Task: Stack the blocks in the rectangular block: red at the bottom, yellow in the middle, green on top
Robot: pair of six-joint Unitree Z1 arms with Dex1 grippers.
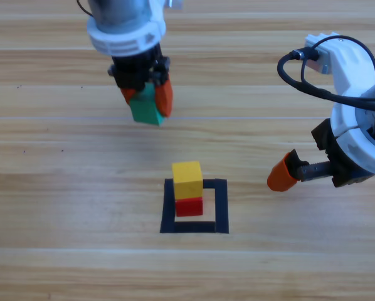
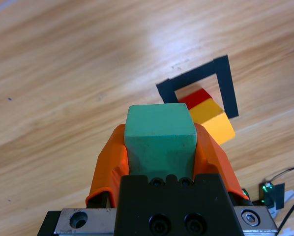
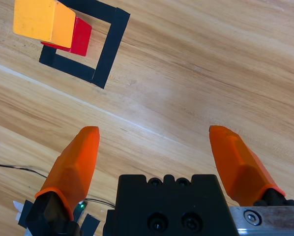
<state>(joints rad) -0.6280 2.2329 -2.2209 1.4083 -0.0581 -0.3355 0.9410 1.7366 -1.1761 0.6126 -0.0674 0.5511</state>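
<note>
Counter [image 1: 62, 188]: pale wood planks, bare on the left side.
Left end effector [image 1: 148, 99]: at upper left of centre, clamped on the green cube [image 1: 146, 108], lifted off the wood.
Black tape square [image 1: 221, 207]: below centre, well apart from the green cube.
Red cube [image 1: 189, 206]: inside the square, against its left side.
Yellow cube [image 1: 187, 179]: stacked on red.
Right end effector [image 3: 157, 162]: at the right edge, jaws spread, holding nothing, near the square.

Teal-green cube [image 1: 146, 110], yellow cube [image 1: 187, 178], red cube [image 1: 189, 206], black tape outline [image 1: 221, 207].
</note>
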